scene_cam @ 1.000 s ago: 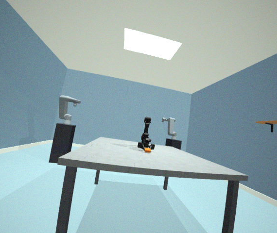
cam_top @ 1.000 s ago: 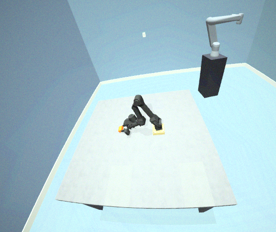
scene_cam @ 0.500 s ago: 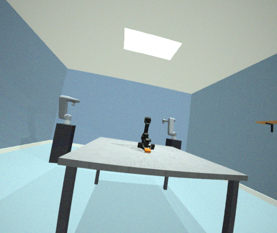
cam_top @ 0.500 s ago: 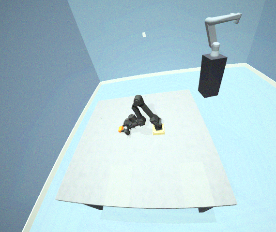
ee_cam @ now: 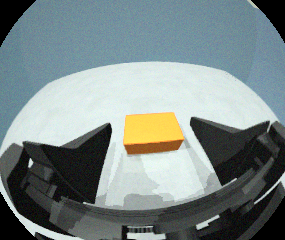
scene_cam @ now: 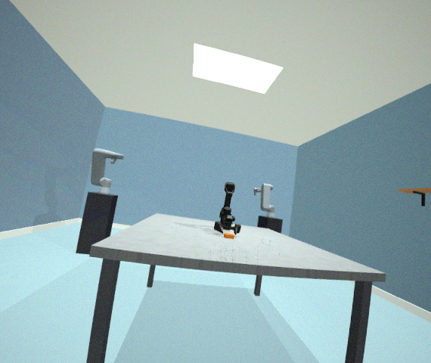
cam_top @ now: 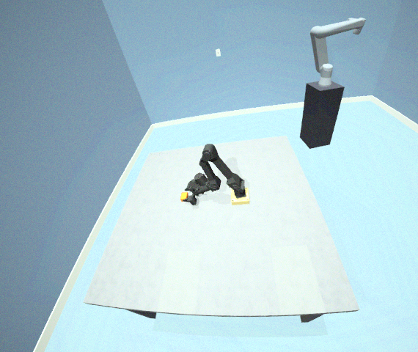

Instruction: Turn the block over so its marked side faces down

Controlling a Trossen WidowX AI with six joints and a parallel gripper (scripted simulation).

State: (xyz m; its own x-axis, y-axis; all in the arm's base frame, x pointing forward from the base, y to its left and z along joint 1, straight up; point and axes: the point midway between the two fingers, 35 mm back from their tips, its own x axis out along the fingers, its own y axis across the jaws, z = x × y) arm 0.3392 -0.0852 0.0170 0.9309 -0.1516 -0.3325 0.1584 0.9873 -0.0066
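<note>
The block (cam_top: 184,196) (scene_cam: 229,236) (ee_cam: 153,131), orange, rests on the table (cam_top: 216,242) (scene_cam: 223,249) (ee_cam: 147,85); no marking can be made out on the faces in view. The gripper (cam_top: 191,194) (scene_cam: 227,229) (ee_cam: 152,123) stands wide open and holds nothing. In the wrist view its two black fingers lie one to either side of the block, with a visible gap between each fingertip and the block's flank. Behind the block, on the side toward the gripper, the arm (cam_top: 221,166) (scene_cam: 227,201) rises to a bent elbow and descends to a yellow base plate (cam_top: 240,202), well apart from the block. Farther from the block, beyond the table's edge, a grey arm (cam_top: 320,49) (scene_cam: 97,168) stands on a dark pedestal (cam_top: 321,115) (scene_cam: 96,222).
</note>
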